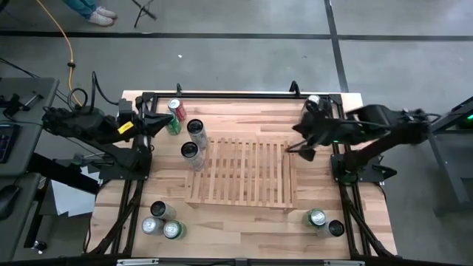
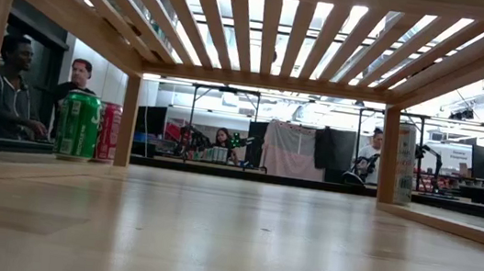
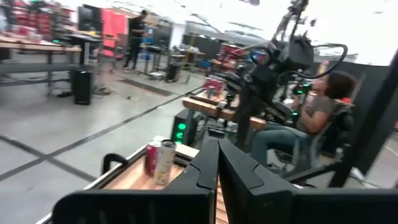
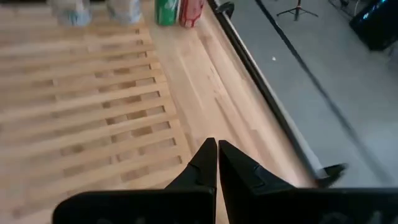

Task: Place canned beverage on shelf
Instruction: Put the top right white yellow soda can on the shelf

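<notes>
High view: cans [image 1: 194, 142] mid-left on shelf [image 1: 244, 171].
Handling: rigid, smooth, likely slippery; grip mid-body.
Right gripper [image 4: 217, 151]: pressed together, empty.
Left gripper [image 3: 217, 152]: pressed together, empty.

Wooden tabletop [image 1: 244, 229], light butcher-block — carries the shelf [image 1: 244, 171], a slatted light-wood panel standing near its middle. Directly on the tabletop: a green can [image 1: 174, 125] and a red can [image 1: 177, 109] together at the far left corner, three cans [image 1: 160, 220] clustered at the near left corner, two cans [image 1: 325, 222] at the near right corner, two cans [image 1: 314, 100] at the far right corner. Shelf top — two silver cans at its left end.
</notes>
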Robot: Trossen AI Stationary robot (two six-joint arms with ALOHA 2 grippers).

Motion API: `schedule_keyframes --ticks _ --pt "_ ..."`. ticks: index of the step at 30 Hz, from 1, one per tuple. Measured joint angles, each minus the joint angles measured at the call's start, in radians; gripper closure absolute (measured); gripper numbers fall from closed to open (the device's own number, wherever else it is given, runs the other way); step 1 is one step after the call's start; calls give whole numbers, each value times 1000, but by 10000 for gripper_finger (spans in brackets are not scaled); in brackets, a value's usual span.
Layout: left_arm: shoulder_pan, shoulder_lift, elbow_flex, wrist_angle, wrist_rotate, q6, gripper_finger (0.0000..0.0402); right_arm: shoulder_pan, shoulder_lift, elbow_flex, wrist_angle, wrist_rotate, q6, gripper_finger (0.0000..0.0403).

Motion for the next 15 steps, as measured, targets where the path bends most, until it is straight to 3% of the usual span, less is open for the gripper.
schedule_keyframes --ticks 3,7,15 --pt "0 0 0 -15 -57 0 401 -15 -176 -247 191 25 122 403" --pt "1 -3 0 -35 -124 1 401 -53 -333 -458 350 32 256 403" --pt "4 -19 0 -83 -151 26 400 -121 -447 -605 541 30 399 403"
